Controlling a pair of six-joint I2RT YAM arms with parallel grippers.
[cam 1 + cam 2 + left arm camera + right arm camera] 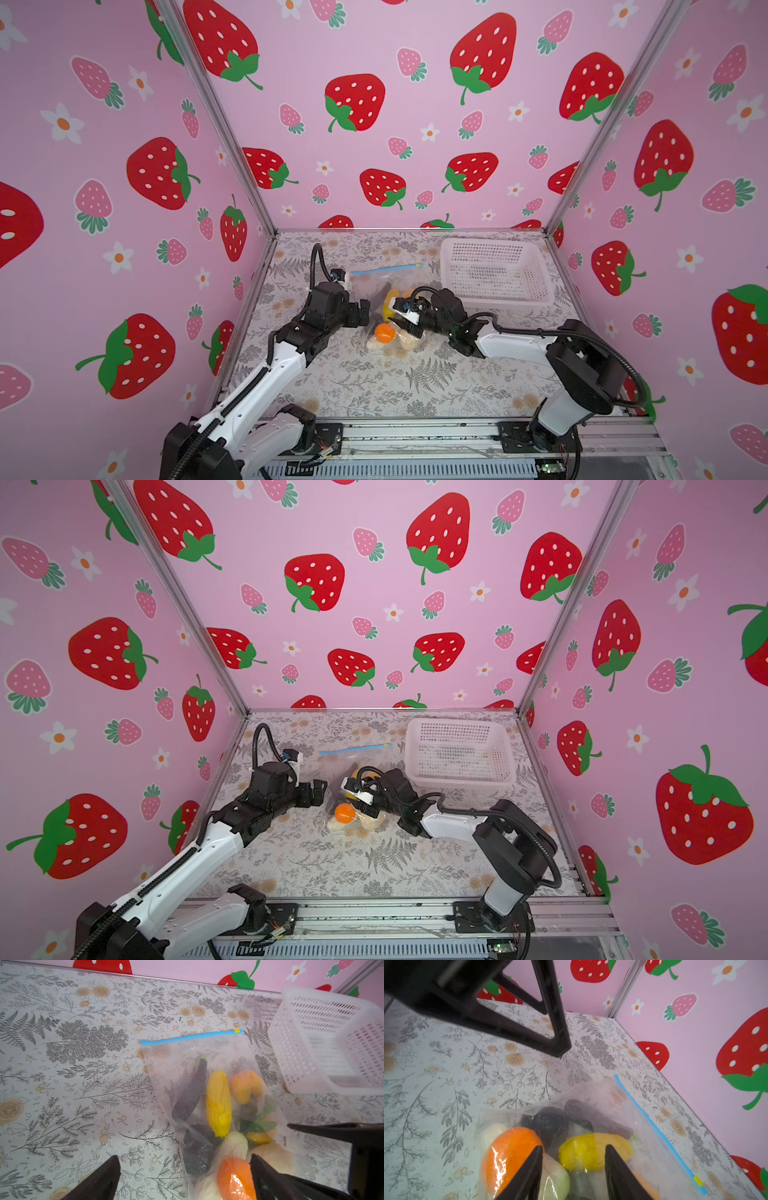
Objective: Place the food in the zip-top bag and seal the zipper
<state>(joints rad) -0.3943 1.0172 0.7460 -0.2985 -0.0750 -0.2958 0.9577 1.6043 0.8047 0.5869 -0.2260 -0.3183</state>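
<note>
Resting midway, zip-top bag (370,293) — zipper (386,269) toward back wall (395,124); basket (505,300) beside its corner.

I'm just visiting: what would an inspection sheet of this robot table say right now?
Surface: table with floral covering, no spills seen.
Job's things: zip-top bag lies mid-table; food inside it, none seen outside; zipper has its slider at one end, seal cannot be told.
Clutter: white basket at back right.
Grippers: left gripper open at bag's edge; right gripper jaws apart over the food.
Cables: black cables loop freely, no snag seen.
Surroundings: pink strawberry-print walls.
</note>
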